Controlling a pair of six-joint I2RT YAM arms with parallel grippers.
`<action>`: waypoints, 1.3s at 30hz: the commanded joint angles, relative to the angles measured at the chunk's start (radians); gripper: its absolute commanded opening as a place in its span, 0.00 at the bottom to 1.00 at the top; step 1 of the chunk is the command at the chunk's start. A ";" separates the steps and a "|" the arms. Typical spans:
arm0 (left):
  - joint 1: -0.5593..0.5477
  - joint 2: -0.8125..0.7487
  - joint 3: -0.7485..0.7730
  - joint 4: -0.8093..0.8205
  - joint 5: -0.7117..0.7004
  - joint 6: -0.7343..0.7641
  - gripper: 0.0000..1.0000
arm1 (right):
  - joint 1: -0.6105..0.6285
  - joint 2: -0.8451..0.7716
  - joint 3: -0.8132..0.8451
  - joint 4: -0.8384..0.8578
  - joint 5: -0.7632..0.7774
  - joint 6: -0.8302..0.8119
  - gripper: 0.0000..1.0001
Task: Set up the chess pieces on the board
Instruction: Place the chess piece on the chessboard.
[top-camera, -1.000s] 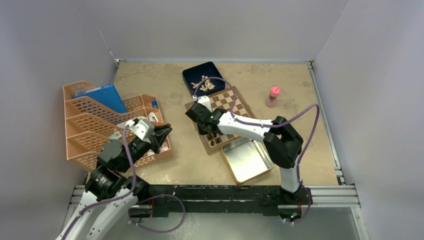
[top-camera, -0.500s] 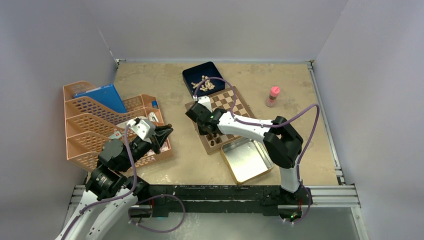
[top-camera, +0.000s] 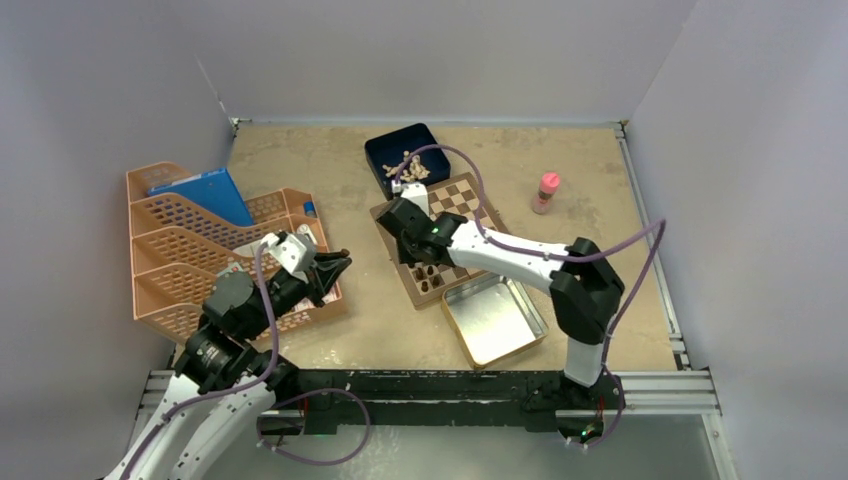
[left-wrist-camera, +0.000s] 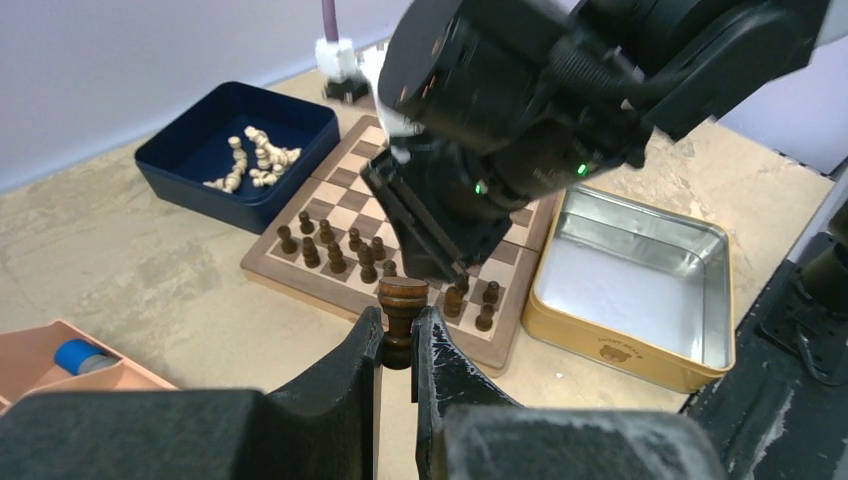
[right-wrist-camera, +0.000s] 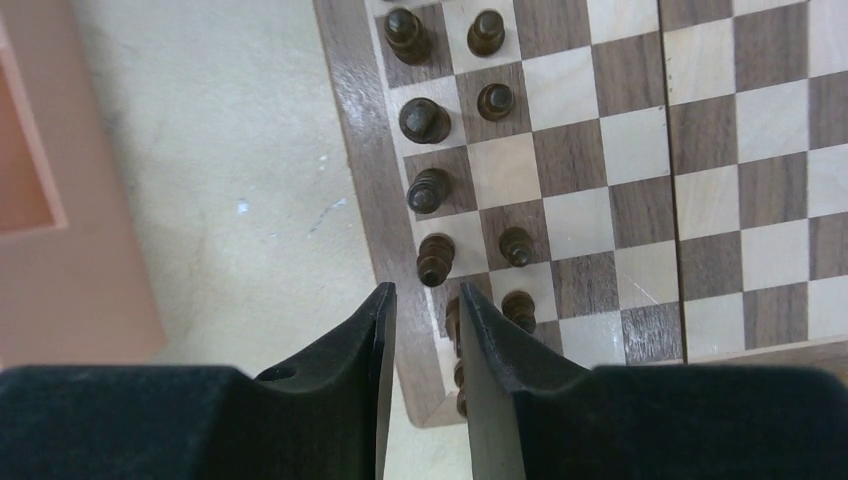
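The board (top-camera: 466, 200) lies mid-table, and also shows in the left wrist view (left-wrist-camera: 343, 183) and the right wrist view (right-wrist-camera: 700, 150). Several dark brown chess pieces (top-camera: 431, 276) stand in two rows along its left side (left-wrist-camera: 335, 256) (right-wrist-camera: 425, 120). My left gripper (top-camera: 336, 267) is shut on one dark brown chess piece (left-wrist-camera: 403, 300), held upright above the bare table left of the board (left-wrist-camera: 400, 345). My right gripper (top-camera: 417, 262) hovers over the board's left border near its front corner. Its jaws (right-wrist-camera: 420, 320) stand a little apart with nothing between them.
A dark blue box (top-camera: 405, 155) holding pale cream chessmen (left-wrist-camera: 250, 160) sits behind the board. A silver tin (top-camera: 495, 320) lies open at the board's front right (left-wrist-camera: 640, 290). Stacked orange trays (top-camera: 190, 250) with a blue folder stand at the left. A pink bottle (top-camera: 547, 192) stands at the right.
My right gripper has risen slightly over the board's left side and its elbow has swung right. My left gripper has barely moved, still holding its piece.
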 joint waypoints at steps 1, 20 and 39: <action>0.004 0.027 0.013 0.046 0.049 -0.051 0.00 | -0.005 -0.148 -0.011 0.001 -0.002 0.027 0.33; 0.003 0.211 0.111 -0.028 0.422 -0.033 0.00 | -0.012 -0.679 -0.385 0.639 -0.665 0.119 0.41; 0.004 0.305 0.130 0.028 0.480 0.035 0.00 | -0.012 -0.633 -0.479 0.639 -0.822 0.224 0.35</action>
